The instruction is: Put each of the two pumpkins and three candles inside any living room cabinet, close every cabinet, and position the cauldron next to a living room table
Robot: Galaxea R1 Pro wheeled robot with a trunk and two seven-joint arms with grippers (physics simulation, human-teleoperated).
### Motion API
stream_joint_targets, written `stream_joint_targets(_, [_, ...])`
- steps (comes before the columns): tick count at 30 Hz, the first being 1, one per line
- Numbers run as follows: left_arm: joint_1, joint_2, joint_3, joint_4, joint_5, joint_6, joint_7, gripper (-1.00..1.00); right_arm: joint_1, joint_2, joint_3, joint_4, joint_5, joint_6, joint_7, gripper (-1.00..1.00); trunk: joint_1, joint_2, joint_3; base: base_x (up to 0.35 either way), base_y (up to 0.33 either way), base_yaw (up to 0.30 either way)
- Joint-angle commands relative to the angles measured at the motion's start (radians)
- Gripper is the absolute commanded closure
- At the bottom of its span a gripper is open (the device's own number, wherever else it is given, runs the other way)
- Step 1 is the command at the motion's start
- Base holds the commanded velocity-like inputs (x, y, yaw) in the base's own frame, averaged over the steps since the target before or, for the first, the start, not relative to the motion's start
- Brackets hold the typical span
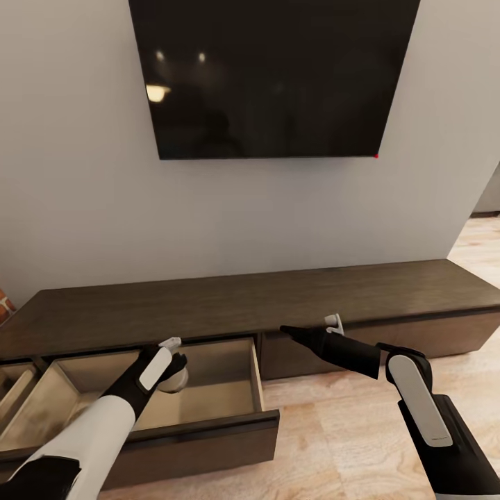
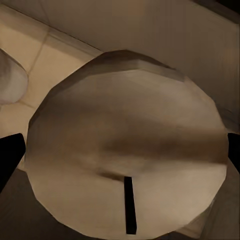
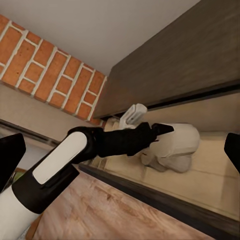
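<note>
My left gripper [image 1: 175,359] is gripping a pale cream, squat round candle [image 2: 125,155] with a thin dark wick, fingers closed against its sides. It is hanging inside the open pale-wood drawer [image 1: 254,378] of the long, low, dark brown wood cabinet [image 1: 278,295]; another pale candle [image 3: 167,162] is lying on the drawer floor just under it. My right gripper [image 1: 334,322] is hovering off to the side, in front of the cabinet's closed front; I cannot tell its opening. Above the cabinet a black flat screen [image 1: 274,76] is hanging on the grey wall [image 1: 83,208].
</note>
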Motion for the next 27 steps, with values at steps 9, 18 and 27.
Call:
stream_joint_targets(9, [-0.001,-0.001,-0.036,0.004,0.003,-0.011,0.008,1.00,-0.001,0.000,0.001,0.000,0.010,0.002,0.010,-1.00,0.034,-0.064,-0.029,0.000,0.000,0.000])
stream_joint_targets(18, [-0.001,-0.001,-0.038,0.007,0.001,0.004,0.010,1.00,-0.001,0.000,0.001,-0.001,0.010,0.002,0.010,-1.00,0.069,-0.127,-0.057,0.000,0.000,0.000])
stream_joint_targets(27, [-0.004,-0.004,-0.033,0.008,0.003,0.148,0.012,1.00,-0.002,0.001,0.001,-0.001,0.011,0.002,0.009,-1.00,0.103,-0.190,-0.086,0.000,0.000,0.000])
